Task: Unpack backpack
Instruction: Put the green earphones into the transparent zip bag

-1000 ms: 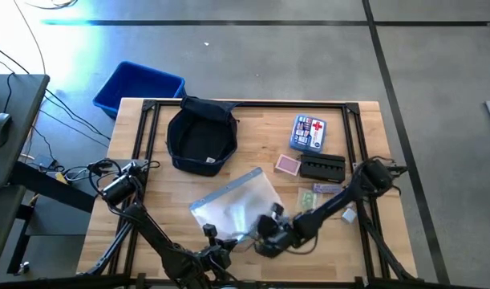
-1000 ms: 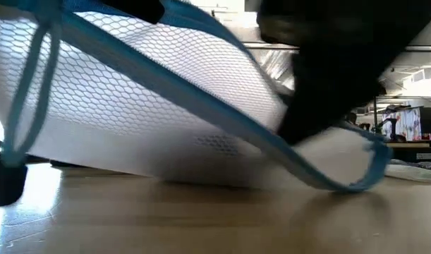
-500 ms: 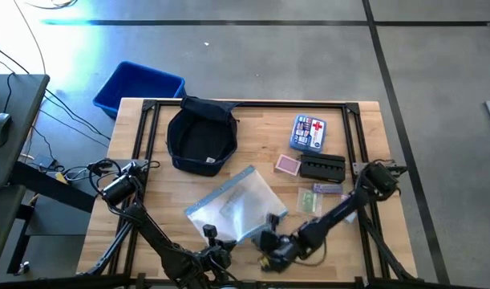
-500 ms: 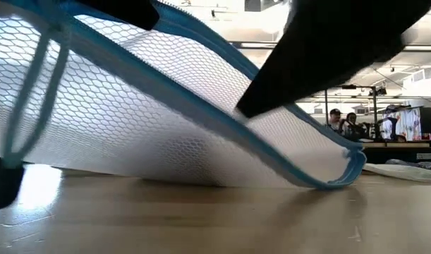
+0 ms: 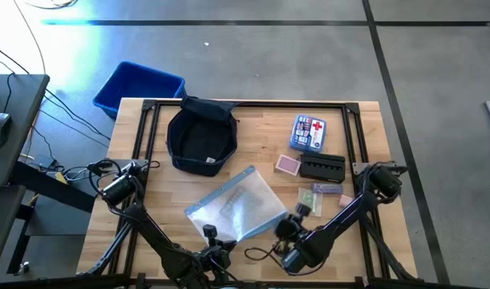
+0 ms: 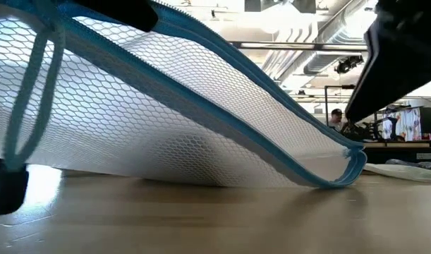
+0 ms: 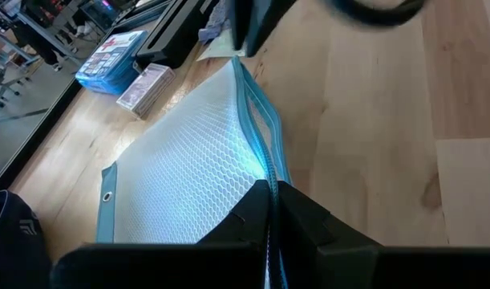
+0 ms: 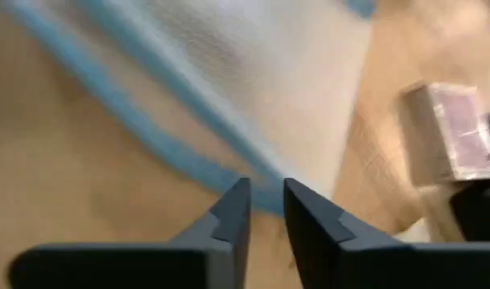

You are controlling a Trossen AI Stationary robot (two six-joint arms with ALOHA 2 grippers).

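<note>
The dark navy backpack (image 5: 200,138) sits open on its base at the table's far left, untouched. A clear mesh pouch with blue trim (image 5: 238,205) lies mid-table. Its near edge is raised, and its far end and right corner (image 6: 349,173) rest on the wood. My left gripper (image 7: 270,201) is shut on the raised near edge. My right gripper (image 8: 266,205) hovers just off the pouch's right edge near the table's front. Its fingers stand slightly apart with nothing between them. My left gripper pinches the pouch's blue zipper edge (image 7: 265,172) between its two shut fingers. It comes from the table's near side, slanting down. That end is held up off the table, and the mesh slopes down from the fingers to the far end lying on the wood.
Right of the pouch lie a pink card pack (image 5: 287,165), a black case (image 5: 321,167), a first-aid box (image 5: 309,132) and small packets (image 5: 325,189). A bright blue bin (image 5: 137,87) stands off the far left corner. Bare wood lies along the near right edge.
My right gripper has drawn away from the pouch's right edge, going up and toward the table's near right, and its wrist has turned. The pouch's right edge, curled up before, has settled flatter onto the table. My left gripper has kept the near edge raised.
</note>
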